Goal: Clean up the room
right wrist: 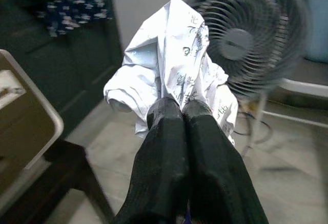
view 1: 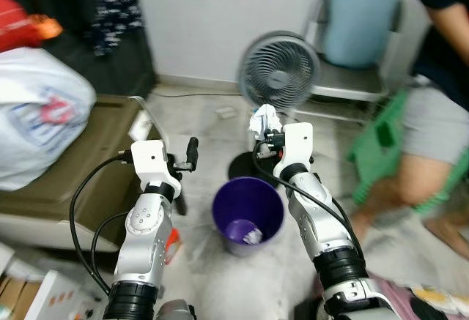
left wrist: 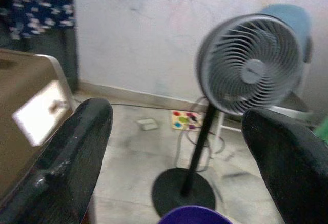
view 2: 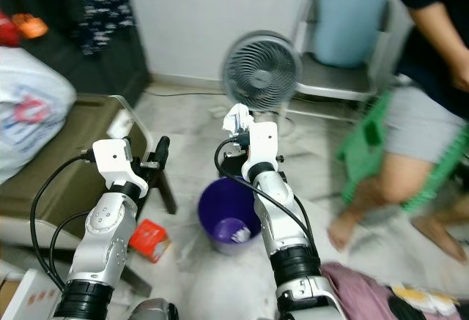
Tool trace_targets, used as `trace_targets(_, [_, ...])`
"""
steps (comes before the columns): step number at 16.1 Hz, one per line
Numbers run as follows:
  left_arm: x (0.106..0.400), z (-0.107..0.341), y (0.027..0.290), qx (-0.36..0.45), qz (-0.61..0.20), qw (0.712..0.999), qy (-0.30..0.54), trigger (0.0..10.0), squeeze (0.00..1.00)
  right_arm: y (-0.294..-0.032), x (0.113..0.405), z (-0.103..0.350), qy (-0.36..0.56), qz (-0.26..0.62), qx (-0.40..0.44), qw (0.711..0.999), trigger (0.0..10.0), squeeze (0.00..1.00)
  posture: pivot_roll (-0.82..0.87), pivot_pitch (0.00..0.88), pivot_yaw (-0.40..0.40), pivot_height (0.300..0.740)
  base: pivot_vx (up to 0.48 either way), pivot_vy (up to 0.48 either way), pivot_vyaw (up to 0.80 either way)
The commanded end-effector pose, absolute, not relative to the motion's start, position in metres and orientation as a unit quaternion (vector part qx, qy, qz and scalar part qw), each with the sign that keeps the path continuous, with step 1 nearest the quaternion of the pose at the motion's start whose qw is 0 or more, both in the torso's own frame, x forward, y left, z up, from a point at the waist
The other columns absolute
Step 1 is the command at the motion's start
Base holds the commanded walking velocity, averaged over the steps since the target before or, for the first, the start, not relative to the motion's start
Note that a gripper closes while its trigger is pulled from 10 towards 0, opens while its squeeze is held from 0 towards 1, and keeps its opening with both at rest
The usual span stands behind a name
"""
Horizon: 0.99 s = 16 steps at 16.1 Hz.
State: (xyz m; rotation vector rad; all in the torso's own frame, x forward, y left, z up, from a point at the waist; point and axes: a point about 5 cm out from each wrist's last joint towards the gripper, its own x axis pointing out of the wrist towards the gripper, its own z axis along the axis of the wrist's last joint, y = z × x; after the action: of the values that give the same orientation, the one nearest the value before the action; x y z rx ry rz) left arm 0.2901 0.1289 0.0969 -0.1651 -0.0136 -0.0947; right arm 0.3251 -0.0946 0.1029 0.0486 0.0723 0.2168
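Between the right gripper's [right wrist: 182, 112] fingers, pressed tight together, sits a crumpled paper [right wrist: 174, 62], white with dark print, bunched up past the tips. From the head camera the wad [view 1: 264, 121] is high, in front of the fan [view 1: 279, 71].

Key relation: the purple bin [view 1: 248, 214] lies at about 7 o'clock from the wad, nearer the robot and lower down. It is not under the claw; the wad hangs over floor beyond the bin's far rim, near the fan's base [view 1: 249, 166]. My read: pull the wrist back and down before letting go, or the paper lands on the floor. Bin mouth is open, with some pale scrap already at the bottom [view 1: 251, 235].

Left gripper [view 1: 192, 153] is at 9 o'clock from the bin, level with the right wrist, fingers spread wide and holding nothing; wrist view looks between them at the fan and the bin rim [left wrist: 193, 215]. It is clear of the drop path.

Around:
- brown seat [view 1: 95, 144] at 9 o'clock, white bag [view 1: 40, 115] on it
- red carton [view 2: 149, 239] on the floor by the seat leg
- person's legs [view 1: 432, 159] and green stool [view 1: 385, 133] at 3 o'clock, well apart from the bin
- chair [view 1: 355, 78] behind the fan

Risk as I judge it: the fan may blow light paper off line if it is running; blur doesn't let me tell.
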Motion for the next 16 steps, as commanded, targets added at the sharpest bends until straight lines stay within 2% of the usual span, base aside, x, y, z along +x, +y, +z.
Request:
trace_targets(1, [0.2891,0.0993,0.1296,-0.081,-0.051,0.995,-0.014,10.0,0.0,-0.0957,0.3261,0.1024,0.041,0.107,0.022,0.993,10.0,0.0,0.06,0.0,-0.022,0.74,0.0,0.0,-0.8])
trace_targets(2, [0.2885,0.1,0.1289,-0.084,-0.059,0.995,-0.018,10.0,0.0,-0.0959,0.3261,0.1024,0.041,0.107,0.022,0.993,10.0,0.0,0.07,0.0,-0.022,0.74,0.0,0.0,-0.8])
trace_targets(11, [0.2859,0.1018,0.1266,-0.091,-0.076,0.993,-0.021,10.0,0.0,-0.0935,0.3246,0.1025,0.035,0.115,0.004,0.993,10.0,0.0,0.07,0.0,-0.024,0.74,0.0,0.0,0.0])
trace_targets(13, [0.2857,0.1021,0.1268,-0.09,-0.078,0.993,-0.021,10.0,0.0,-0.0921,0.3233,0.1028,0.031,0.115,0.008,0.993,10.0,0.0,0.07,0.0,-0.021,0.74,0.0,0.0,0.75])
trace_targets(16, [0.2856,0.1021,0.1271,-0.09,-0.079,0.993,-0.02,10.0,0.0,-0.0926,0.3236,0.1027,0.033,0.112,0.011,0.993,10.0,0.0,0.07,0.0,-0.019,0.74,0.0,0.0,0.0])
